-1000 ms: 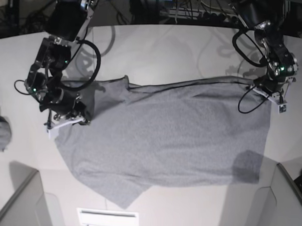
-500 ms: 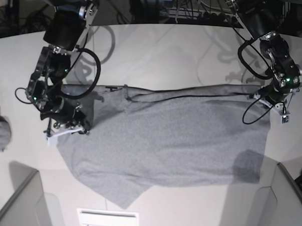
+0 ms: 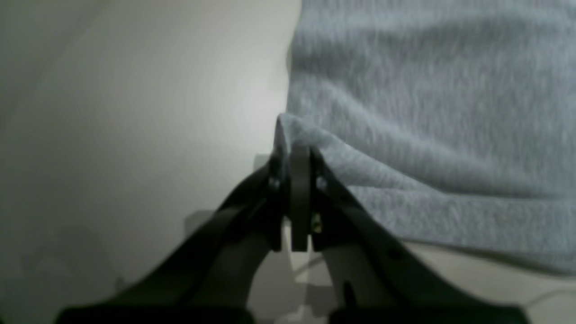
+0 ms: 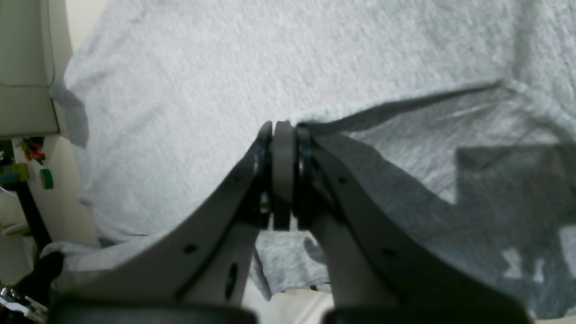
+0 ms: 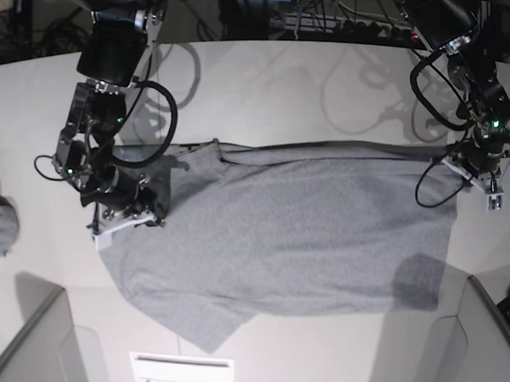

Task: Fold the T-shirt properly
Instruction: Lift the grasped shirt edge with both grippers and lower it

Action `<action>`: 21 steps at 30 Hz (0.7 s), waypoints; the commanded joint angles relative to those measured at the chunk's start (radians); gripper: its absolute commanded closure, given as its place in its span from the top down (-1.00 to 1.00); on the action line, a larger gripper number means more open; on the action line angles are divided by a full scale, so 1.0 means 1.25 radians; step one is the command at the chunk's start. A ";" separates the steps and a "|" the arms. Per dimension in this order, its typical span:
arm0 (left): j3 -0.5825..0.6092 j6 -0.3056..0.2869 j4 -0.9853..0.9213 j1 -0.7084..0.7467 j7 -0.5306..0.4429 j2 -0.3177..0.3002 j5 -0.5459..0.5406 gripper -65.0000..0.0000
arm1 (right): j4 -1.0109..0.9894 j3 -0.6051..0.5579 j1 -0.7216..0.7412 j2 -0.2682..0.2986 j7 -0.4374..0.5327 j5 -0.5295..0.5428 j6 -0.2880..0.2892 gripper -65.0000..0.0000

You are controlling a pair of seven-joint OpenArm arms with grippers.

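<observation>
1. My left gripper (image 3: 292, 148) is pinched together on a corner of the T-shirt (image 5: 295, 235); in the base view it sits at the right of the frame.
2. My right gripper (image 4: 281, 130) is also clamped on an edge of the same cloth, at the left of the base view.
3. The T-shirt lies spread over the white table (image 5: 268, 82), in the middle of the frame, with the plain grey side up.
4. Its upper edge runs quite straight between my two grips, and a sleeve points to the lower left.
5. I judge the folding is only beginning: no finished fold shows yet, so all folds remain.
</observation>
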 commanded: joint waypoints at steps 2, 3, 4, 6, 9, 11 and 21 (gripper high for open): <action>0.032 -0.001 -0.021 -0.032 -0.015 -0.012 -0.010 -1.00 | 0.013 0.003 0.021 0.005 0.016 0.012 0.000 -1.00; 0.047 0.009 -0.041 -0.041 -0.015 -0.012 -0.010 -1.00 | 0.013 0.001 0.021 0.005 0.022 0.012 0.000 -1.00; 0.055 0.028 -0.058 -0.052 -0.015 -0.012 -0.010 -1.00 | 0.011 0.000 0.020 0.005 0.029 0.012 0.000 -1.00; 0.065 0.057 -0.088 -0.067 -0.015 -0.012 -0.010 -1.00 | 0.011 0.000 0.016 0.005 0.038 0.012 0.000 -1.00; 0.067 0.064 -0.115 -0.076 -0.019 -0.012 -0.010 -1.00 | -0.008 0.000 0.017 0.005 0.039 0.012 0.000 -1.00; 0.069 0.066 -0.128 -0.092 -0.017 -0.013 -0.010 -1.00 | -0.035 0.002 0.023 0.005 0.040 0.012 0.000 -1.00; 0.065 0.066 -0.156 -0.099 -0.022 -0.033 -0.011 -0.78 | -0.043 0.007 0.026 0.005 0.042 0.012 0.000 -0.80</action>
